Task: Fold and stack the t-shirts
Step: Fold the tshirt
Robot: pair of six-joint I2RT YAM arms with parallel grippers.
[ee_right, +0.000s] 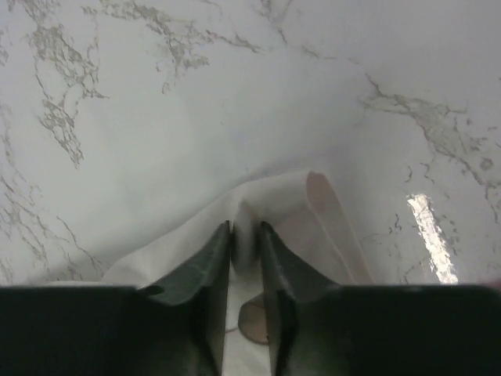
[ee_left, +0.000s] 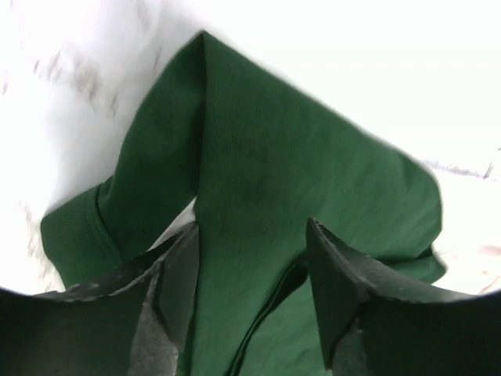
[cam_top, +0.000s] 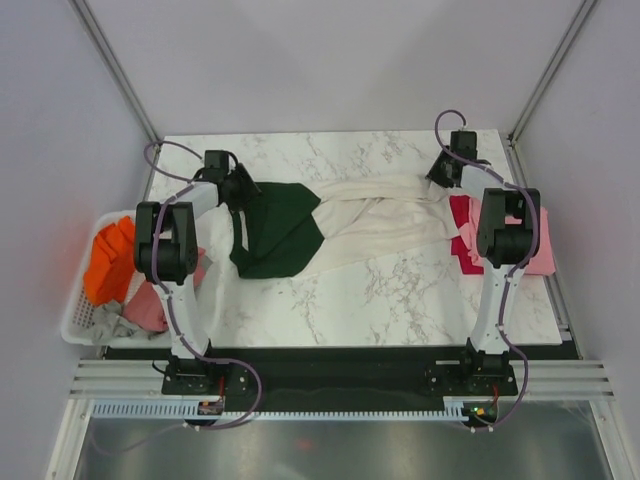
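The large cream t-shirt (cam_top: 380, 225) lies stretched across the marble table, its dark green sleeve (cam_top: 280, 225) spread at the left. My left gripper (cam_top: 243, 190) is at the sleeve's far left edge. In the left wrist view it (ee_left: 252, 227) is open, its jaws wide apart over the creased green sleeve (ee_left: 274, 157). My right gripper (cam_top: 440, 172) is at the shirt's far right end. In the right wrist view it (ee_right: 245, 227) is shut on a pinched fold of cream cloth (ee_right: 313, 211). The shirt's black print is hidden.
A crimson shirt (cam_top: 463, 215) and a pink one (cam_top: 540, 250) lie under the right arm at the table's right edge. The white slatted basket (cam_top: 75, 325) at the left holds an orange shirt (cam_top: 110, 260), a dusty-rose one (cam_top: 150, 305) and a grey one (cam_top: 110, 322).
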